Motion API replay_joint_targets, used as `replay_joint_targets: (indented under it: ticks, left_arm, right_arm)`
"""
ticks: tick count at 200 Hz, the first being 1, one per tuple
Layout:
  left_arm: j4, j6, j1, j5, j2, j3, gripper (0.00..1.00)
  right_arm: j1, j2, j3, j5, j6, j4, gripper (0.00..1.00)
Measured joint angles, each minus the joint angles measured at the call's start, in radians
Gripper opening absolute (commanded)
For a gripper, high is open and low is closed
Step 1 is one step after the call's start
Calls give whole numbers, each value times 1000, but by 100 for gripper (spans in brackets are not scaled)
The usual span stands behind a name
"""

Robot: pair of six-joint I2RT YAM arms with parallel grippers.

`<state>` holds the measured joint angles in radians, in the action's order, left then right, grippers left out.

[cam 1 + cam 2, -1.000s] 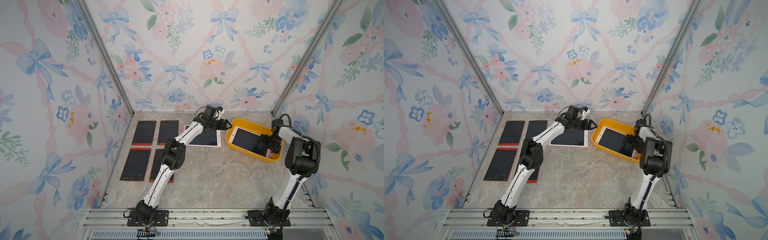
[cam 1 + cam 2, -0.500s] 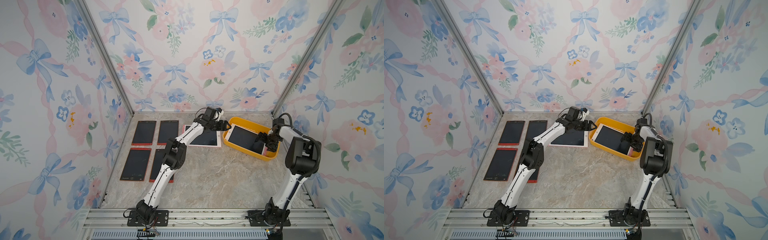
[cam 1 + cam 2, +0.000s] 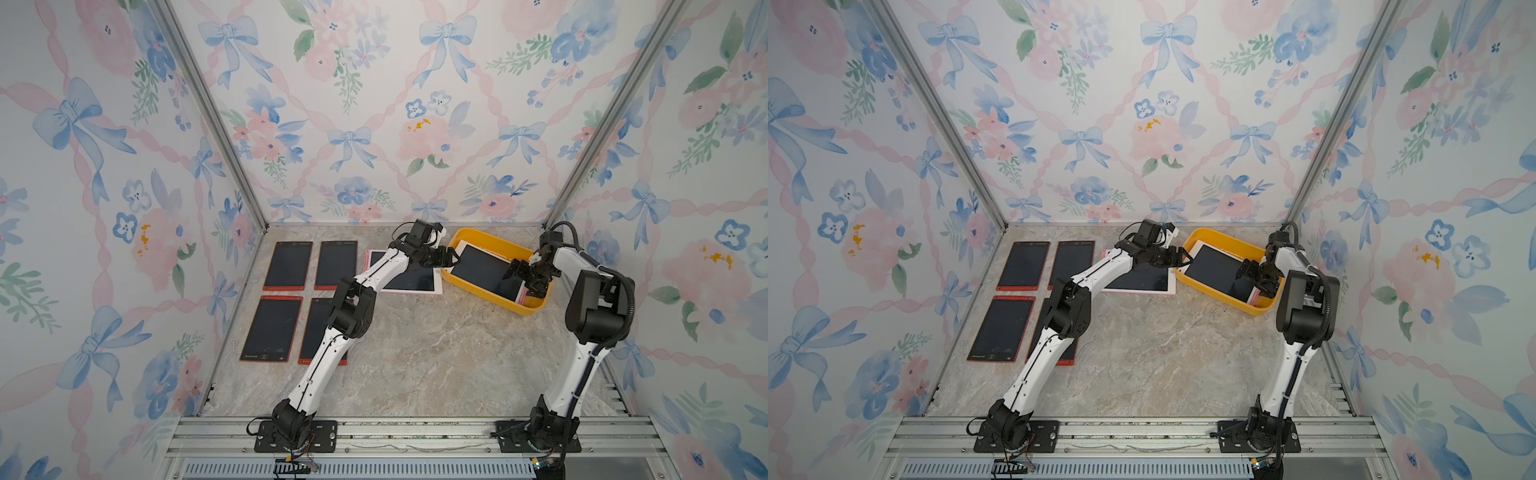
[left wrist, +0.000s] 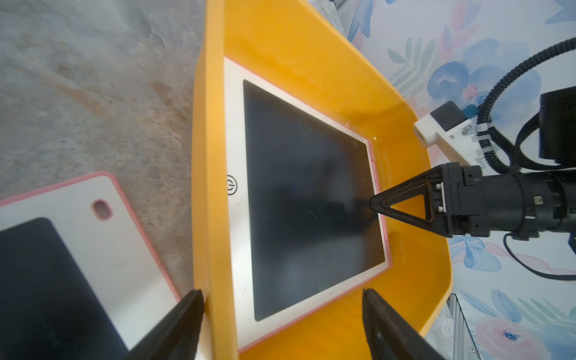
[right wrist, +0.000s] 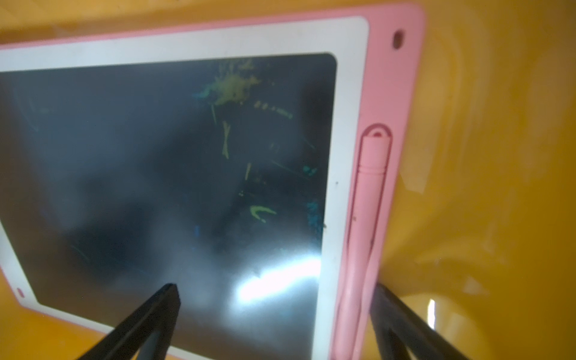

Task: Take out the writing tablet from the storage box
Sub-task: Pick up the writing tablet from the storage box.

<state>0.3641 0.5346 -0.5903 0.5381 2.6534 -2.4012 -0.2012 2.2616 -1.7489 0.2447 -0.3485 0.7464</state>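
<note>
The yellow storage box (image 3: 490, 240) (image 3: 1225, 242) stands at the back right of the table. In it lies the writing tablet (image 3: 482, 272) (image 3: 1217, 272) (image 4: 305, 193) (image 5: 156, 156), which has a dark screen, a white bezel and a pink frame. My left gripper (image 3: 456, 259) (image 3: 1187, 259) (image 4: 282, 293) is open astride the box's left wall (image 4: 207, 156), one finger outside it and one inside. My right gripper (image 3: 524, 277) (image 3: 1257, 277) (image 5: 274, 286) is open over the tablet's right edge. One of its fingers is above the screen, the other beside the pink stylus (image 5: 371, 202).
A second pink-framed tablet (image 3: 415, 284) (image 4: 93, 237) lies on the table just left of the box, partly under my left arm. Several red-framed tablets (image 3: 286, 266) lie at the left. The back and right walls stand close to the box.
My right gripper has moved a little leftward over the tablet, and the box has shifted slightly left. The left gripper has come down a little.
</note>
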Motion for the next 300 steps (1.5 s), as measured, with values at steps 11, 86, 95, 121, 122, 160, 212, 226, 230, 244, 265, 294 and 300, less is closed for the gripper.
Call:
replay_joint_targets:
  ticks: [11, 86, 95, 121, 122, 160, 212, 226, 230, 244, 265, 294, 300]
  left_arm:
    - [0, 0, 1, -1, 0, 0, 80]
    - [0, 0, 2, -22, 0, 0, 84]
    - [0, -1, 2, -21, 0, 0, 85]
    - [0, -1, 2, -10, 0, 0, 88]
    - [0, -1, 2, -9, 0, 0, 88]
    - [0, -8, 2, 8, 0, 0, 94]
    - [0, -11, 19, 5, 0, 0, 98]
    - [0, -11, 36, 4, 0, 0, 98]
    - [0, -11, 42, 3, 0, -1, 98]
    - [0, -11, 63, 0, 0, -4, 98]
    - [0, -11, 93, 1, 0, -13, 97]
    - [0, -11, 114, 18, 0, -55, 93]
    - [0, -10, 114, 24, 0, -69, 92]
  right_arm:
    - [2, 3, -3, 3, -2, -1, 97]
    - [11, 13, -7, 72, -26, -55, 97]
    - [17, 18, -9, 107, -29, -74, 97]
    - [54, 28, -13, 168, -34, -121, 97]
    - [55, 28, -13, 168, -35, -122, 97]
    - [65, 30, -13, 184, -45, -137, 97]
    - [68, 42, -30, 180, -55, -133, 97]
    - [73, 60, -68, 158, -47, -113, 97]
    - [75, 67, -80, 151, -43, -108, 97]
    - [82, 87, -118, 128, -28, -87, 97]
    - [92, 106, -151, 99, -14, -64, 97]
    - [98, 114, -169, 84, -2, -46, 97]
    - [99, 116, -171, 82, -1, -43, 97]
